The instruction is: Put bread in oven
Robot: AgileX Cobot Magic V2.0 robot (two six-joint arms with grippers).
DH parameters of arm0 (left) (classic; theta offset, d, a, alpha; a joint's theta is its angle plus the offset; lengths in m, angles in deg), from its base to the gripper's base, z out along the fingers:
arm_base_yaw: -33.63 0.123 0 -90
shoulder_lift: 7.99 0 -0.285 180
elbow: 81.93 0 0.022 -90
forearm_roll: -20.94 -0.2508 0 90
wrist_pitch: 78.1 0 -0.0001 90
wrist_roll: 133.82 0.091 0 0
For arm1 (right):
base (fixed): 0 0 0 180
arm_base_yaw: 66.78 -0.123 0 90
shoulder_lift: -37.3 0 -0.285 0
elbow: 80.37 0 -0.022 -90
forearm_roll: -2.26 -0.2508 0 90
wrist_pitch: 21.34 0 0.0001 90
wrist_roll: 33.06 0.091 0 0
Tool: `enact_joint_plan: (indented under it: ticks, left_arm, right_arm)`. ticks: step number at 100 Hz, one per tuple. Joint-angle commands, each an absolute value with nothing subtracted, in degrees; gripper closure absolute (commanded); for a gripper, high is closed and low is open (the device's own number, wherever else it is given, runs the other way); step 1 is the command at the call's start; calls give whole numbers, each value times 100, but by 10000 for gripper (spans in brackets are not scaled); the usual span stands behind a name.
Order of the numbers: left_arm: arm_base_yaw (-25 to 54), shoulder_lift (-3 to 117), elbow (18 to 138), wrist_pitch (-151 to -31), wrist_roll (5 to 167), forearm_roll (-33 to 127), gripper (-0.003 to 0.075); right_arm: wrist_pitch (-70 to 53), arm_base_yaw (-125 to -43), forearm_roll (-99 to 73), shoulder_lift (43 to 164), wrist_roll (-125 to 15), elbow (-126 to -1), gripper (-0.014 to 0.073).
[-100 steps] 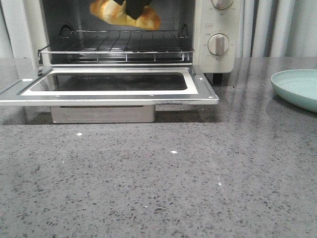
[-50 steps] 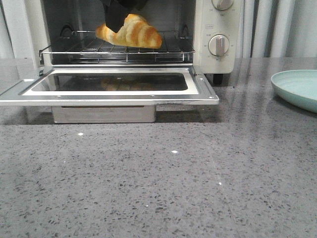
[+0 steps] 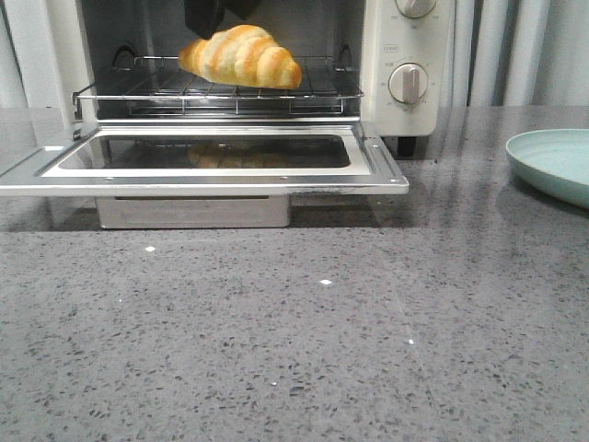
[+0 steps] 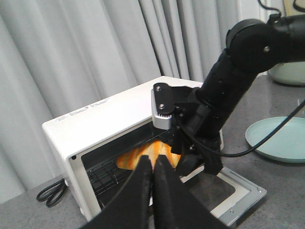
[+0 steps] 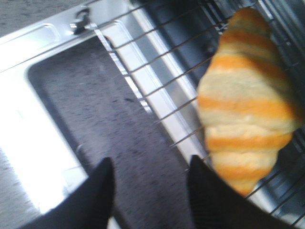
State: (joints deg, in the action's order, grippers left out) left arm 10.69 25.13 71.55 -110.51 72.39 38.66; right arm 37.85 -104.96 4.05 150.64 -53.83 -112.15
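Observation:
The bread [image 3: 241, 57], a golden-orange croissant roll with cream stripes, lies on the wire rack [image 3: 138, 90] inside the cream-white oven [image 3: 405, 55], whose door [image 3: 207, 164] is dropped open. My right gripper [image 3: 221, 11] is open and empty just above and in front of the bread; in its wrist view the open gripper [image 5: 151, 164] hangs over the door glass with the bread [image 5: 245, 95] beside one fingertip. My left gripper [image 4: 153, 164] is shut and empty, held high to the left of the oven [image 4: 95, 119], away from the bread [image 4: 143, 153].
A pale green plate [image 3: 552, 161] sits on the grey speckled counter to the right of the oven. The open door juts forward over the counter. Grey curtains hang behind. A black cable [image 4: 52, 193] lies by the oven's left side.
The bread has come down onto the wire rack. My right gripper has let go of it and lifted slightly, now open above it.

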Motion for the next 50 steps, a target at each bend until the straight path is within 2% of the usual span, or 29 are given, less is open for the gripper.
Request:
enact_joint_plan:
  ticks: [1,8,14,28,50]
  left_arm:
    - [1071,2374,7100,-10479,6810,3606,742]
    - [1071,2180,6920,-10429,6413,3120,742]
    - [1071,1995,6793,-10429,5951,2660,742]
    - [1071,1634,6479,-10464,4720,1532,742]
    - [1071,1429,6058,-10623,4250,1628,741]
  right_arm:
    - [3862,-10568,420,14579,-5167,-11367,493]
    - [4166,-10628,420,14436,-5016,-11356,667]
    - [4369,-10669,420,14235,-4930,-11313,635]
    - [4401,-10680,470,13506,-4751,-10760,637]
    - [3384,-10670,708,11540,-4712,-8577,637]
